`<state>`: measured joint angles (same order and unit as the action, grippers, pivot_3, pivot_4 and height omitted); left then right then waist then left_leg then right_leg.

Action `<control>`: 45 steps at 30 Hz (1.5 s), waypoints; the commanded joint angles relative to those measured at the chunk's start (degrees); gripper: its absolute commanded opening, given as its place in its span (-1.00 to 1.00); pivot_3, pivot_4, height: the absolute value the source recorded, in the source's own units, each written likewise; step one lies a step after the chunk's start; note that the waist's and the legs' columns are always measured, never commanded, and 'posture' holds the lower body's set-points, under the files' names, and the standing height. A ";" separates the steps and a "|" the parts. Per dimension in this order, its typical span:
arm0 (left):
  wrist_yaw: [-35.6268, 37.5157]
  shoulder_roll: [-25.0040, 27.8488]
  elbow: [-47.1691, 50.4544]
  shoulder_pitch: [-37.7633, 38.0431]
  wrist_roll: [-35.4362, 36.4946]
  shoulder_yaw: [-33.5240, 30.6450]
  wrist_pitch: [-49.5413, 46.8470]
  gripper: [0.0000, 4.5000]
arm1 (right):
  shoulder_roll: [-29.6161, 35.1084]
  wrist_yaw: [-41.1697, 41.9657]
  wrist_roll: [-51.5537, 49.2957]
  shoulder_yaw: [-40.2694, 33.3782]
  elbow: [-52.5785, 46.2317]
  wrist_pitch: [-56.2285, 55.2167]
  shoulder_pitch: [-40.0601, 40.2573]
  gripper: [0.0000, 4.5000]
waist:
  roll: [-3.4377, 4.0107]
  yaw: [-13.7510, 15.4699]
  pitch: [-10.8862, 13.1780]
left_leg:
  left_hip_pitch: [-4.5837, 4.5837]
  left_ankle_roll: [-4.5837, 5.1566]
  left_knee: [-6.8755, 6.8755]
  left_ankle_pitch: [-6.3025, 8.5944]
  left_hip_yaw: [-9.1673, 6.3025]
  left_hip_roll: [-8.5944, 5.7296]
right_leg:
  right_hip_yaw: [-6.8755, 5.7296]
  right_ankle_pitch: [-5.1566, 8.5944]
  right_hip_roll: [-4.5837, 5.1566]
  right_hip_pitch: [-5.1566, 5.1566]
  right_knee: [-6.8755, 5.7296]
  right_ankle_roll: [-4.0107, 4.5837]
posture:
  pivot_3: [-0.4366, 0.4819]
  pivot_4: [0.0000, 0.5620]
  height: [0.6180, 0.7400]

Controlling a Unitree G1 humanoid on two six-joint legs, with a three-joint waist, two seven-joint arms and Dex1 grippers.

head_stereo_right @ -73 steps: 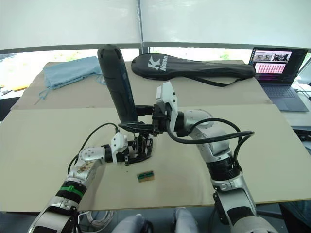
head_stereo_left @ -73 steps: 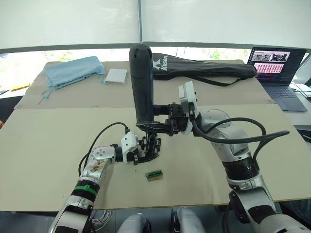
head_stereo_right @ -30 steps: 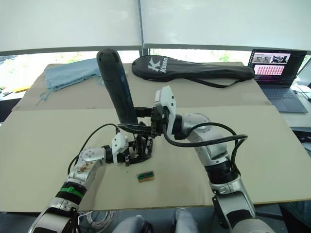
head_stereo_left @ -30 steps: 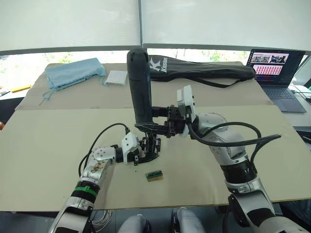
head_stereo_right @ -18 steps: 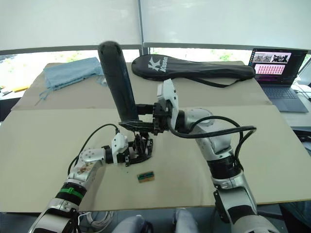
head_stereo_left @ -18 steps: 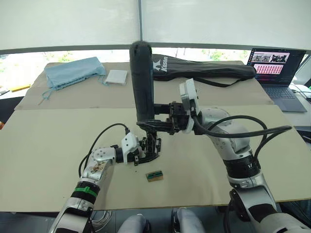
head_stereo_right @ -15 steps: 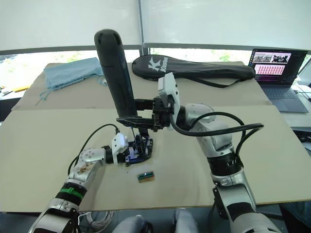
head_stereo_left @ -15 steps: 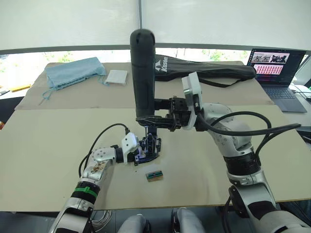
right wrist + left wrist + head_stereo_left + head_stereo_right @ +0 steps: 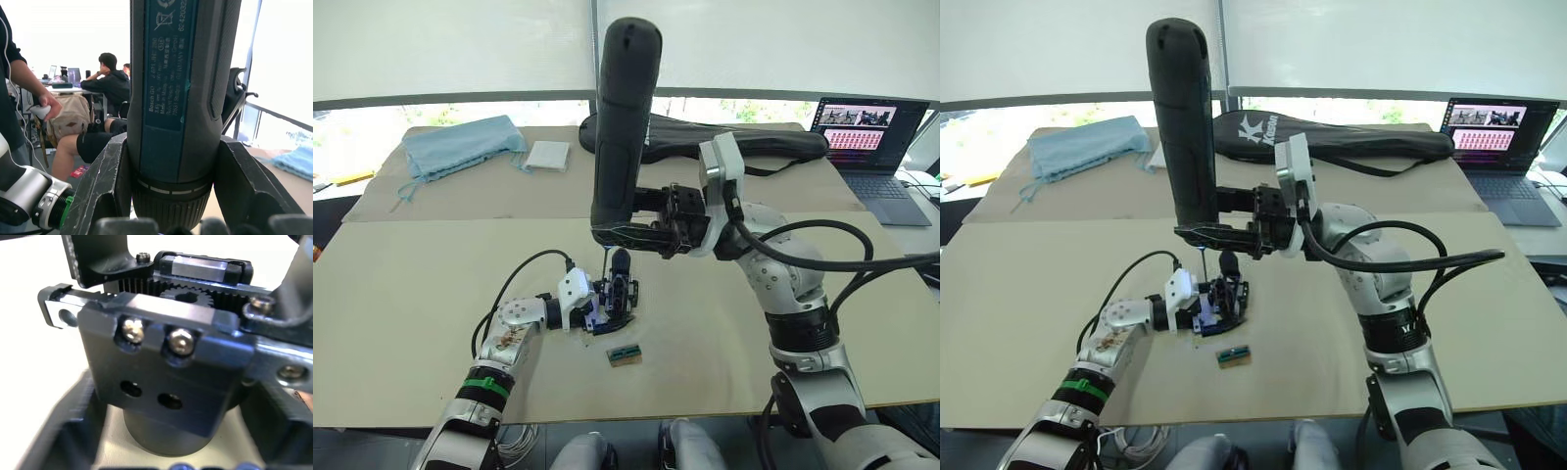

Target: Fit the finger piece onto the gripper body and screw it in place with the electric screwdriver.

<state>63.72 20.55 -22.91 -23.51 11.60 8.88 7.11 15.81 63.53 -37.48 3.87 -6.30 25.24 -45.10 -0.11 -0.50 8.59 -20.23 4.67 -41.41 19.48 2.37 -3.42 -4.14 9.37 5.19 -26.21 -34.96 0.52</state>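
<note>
Change: up comes the electric screwdriver (image 9: 625,117), higher than half a second ago and nearer upright, its bit now clear of the work.
Bench (image 9: 411,284): tan board under everything, with a black racket bag (image 9: 744,140), a blue cloth (image 9: 460,142) and a laptop (image 9: 871,137) along the far side, well apart from the action.
Right tool (image 9: 625,238): clamped shut round the screwdriver's lower barrel; in the right wrist view both black fingers (image 9: 105,181) press the casing on either side.
Screwdriver bit: thin silver tip hangs just above the gripper body (image 9: 1222,299), apart from it, not seated.
Left tool (image 9: 607,315): opening to let go of the gripper body, which stays on the bench near the front middle.
Gripper body close up: the left wrist view shows its dark block (image 9: 161,382) with two screw heads (image 9: 180,340) at the top edge and two empty holes below.
Finger piece: cannot be told apart from the body's own finger in these views.
Small block (image 9: 625,353): tan and green, lying just in front of the body, untouched.
Doing it well: he should drop the bit dead in line with the screw, seat it before spinning, and the left tool must not let the body twist.
</note>
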 commanded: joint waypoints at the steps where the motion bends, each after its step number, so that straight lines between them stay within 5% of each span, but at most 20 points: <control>1: -0.83 0.53 -1.82 1.80 -0.47 -0.32 -1.22 0.98 | -1.07 0.08 -2.67 -2.36 -3.12 -2.76 -1.97 -0.15 | 0.00 -0.07 0.00 | 0.00 0.00 0.00 0.00 0.00 0.00 | 0.00 0.00 0.00 0.00 0.00 0.00 | -0.05 -0.47 1.00; 8: 0.27 4.05 1.03 4.96 2.14 -3.74 -2.20 0.98 | 0.39 -0.03 -3.79 -4.83 -4.38 -3.14 -2.02 -0.15 | 0.00 -0.66 0.00 | 0.02 -0.01 0.03 0.00 0.00 0.02 | 0.02 0.00 -0.01 -0.03 -0.01 0.00 | -0.05 -0.47 1.00; 15: 6.07 14.08 9.08 13.02 7.15 -7.60 -5.68 0.98 | 8.09 -1.55 -5.93 -11.39 -8.22 -2.00 1.04 -0.15 | 0.05 -1.18 0.03 | 0.06 -0.04 0.37 -0.01 0.01 0.06 | 0.02 0.04 -0.03 -0.11 0.05 0.07 | -0.05 -0.47 1.00; 25: 14.79 22.00 11.09 21.85 15.35 -19.80 -1.05 0.98 | 22.57 -3.42 -10.23 -22.92 -17.53 0.98 20.00 -0.15 | 0.28 0.21 0.24 | -0.01 -0.01 0.50 0.02 0.03 0.04 | 0.00 0.02 0.06 -0.06 0.42 0.03 | -0.05 -0.47 1.00; 33: 17.57 20.91 21.99 23.50 14.56 -13.64 -3.08 0.98 | 21.29 -6.14 -12.23 -15.44 -28.31 1.44 22.17 -0.15 | 0.26 0.63 0.25 | 0.00 0.00 0.58 0.03 0.02 0.07 | -0.01 0.00 0.05 -0.07 0.44 0.06 | -0.05 -0.47 1.00; 45: 6.38 12.47 28.28 20.96 5.01 0.05 -5.39 0.98 | 12.03 -4.35 -7.76 -1.38 -28.33 -3.04 23.22 -0.15 | 0.15 1.17 0.27 | 0.00 0.04 0.50 0.03 0.02 0.01 | -0.02 -0.02 0.03 -0.02 0.46 0.01 | -0.05 -0.47 1.00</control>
<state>71.23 33.00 3.78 -2.12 17.46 8.69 1.53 28.19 58.48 -45.33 2.59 -33.53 25.12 -21.64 0.05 0.67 8.85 -20.23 4.71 -40.92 19.52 2.39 -3.40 -4.17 9.35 5.21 -26.23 -34.50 0.53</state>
